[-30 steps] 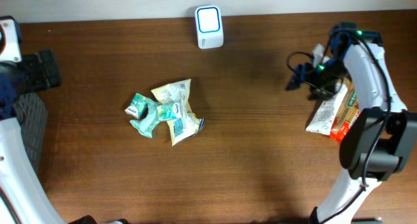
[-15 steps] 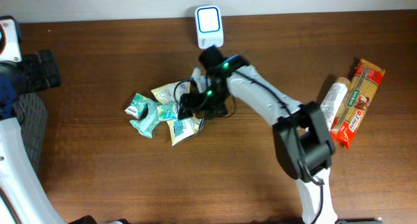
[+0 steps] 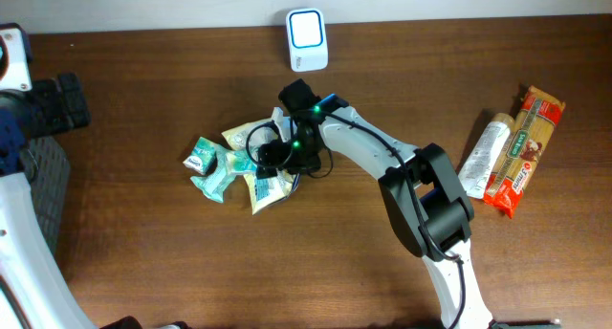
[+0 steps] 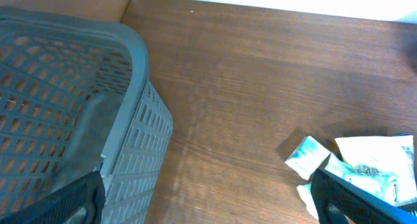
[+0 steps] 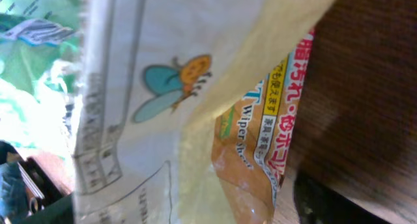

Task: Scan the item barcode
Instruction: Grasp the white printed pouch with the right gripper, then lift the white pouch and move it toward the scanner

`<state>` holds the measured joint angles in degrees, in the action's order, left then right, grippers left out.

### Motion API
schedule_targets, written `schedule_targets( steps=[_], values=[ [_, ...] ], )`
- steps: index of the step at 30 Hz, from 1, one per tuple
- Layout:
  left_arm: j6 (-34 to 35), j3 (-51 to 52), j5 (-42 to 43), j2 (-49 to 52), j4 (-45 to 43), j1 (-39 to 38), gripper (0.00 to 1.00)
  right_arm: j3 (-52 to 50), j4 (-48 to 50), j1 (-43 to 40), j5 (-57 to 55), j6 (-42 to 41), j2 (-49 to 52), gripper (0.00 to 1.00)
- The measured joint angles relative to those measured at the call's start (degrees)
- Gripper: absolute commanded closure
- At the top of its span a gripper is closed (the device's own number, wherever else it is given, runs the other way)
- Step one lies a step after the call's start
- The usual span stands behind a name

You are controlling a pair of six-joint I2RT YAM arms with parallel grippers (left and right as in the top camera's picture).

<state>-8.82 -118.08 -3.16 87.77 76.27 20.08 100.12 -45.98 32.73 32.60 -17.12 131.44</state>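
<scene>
Two arms, only one busy. My R arm runs from its base at the front-right of the desk, elbow raised mid-desk, forearm reaching left and a bit back. That puts the right claw low on the right side of the packet pile.

R wrist cam is jammed w/ packaging. A white-and-yellow bee-print packet fills most of it, w/ an orange wiper pack tucked under its edge and green packets at the upper left. My fingers show dark at the two lower corners, spread wide, w/ the bee-print packet btwn them. Can't tell if they press on it.

L arm sits at the far left edge. The left claw is spread as wide as it goes, over bare wood just beside the corner of the grey basket.

The scanner stands at the desk's back edge, behind the pile and a little to its right. It's apart from the pile, w/ bare wood btwn.

Room to move:
- Front and right of the pile: wide bare wood, running right as far as two snack packs lying side by side near the right edge.
- Left of the pile: a bare strip runs to the basket.
</scene>
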Motion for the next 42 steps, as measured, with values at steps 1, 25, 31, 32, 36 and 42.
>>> schedule_targets(
  steps=[1, 25, 31, 32, 36, 42],
  values=[
    [0.0, 0.0, 0.0, 0.0, 0.0, 0.0, 0.01, -0.3, 0.2, 0.1, -0.1, 0.0, 0.0, 0.81],
    [0.0, 0.0, 0.0, 0.0, 0.0, 0.0, 0.01, 15.6, -28.4, -7.6, -23.3, 41.7, -1.2, 0.01],
    [0.0, 0.0, 0.0, 0.0, 0.0, 0.0, 0.01, 29.6, -40.7, -18.7, -20.0, 5.6, -3.3, 0.01],
    [0.0, 0.0, 0.0, 0.0, 0.0, 0.0, 0.01, 27.3, -42.1, -20.6, -18.9, 4.7, -3.3, 0.04],
    [0.0, 0.0, 0.0, 0.0, 0.0, 0.0, 0.01, 11.9, -35.4, -20.8, -9.6, 3.3, -3.1, 0.01],
    [0.0, 0.0, 0.0, 0.0, 0.0, 0.0, 0.01, 3.5, -21.2, -16.2, 6.1, 0.5, -2.7, 0.01]
  ],
)
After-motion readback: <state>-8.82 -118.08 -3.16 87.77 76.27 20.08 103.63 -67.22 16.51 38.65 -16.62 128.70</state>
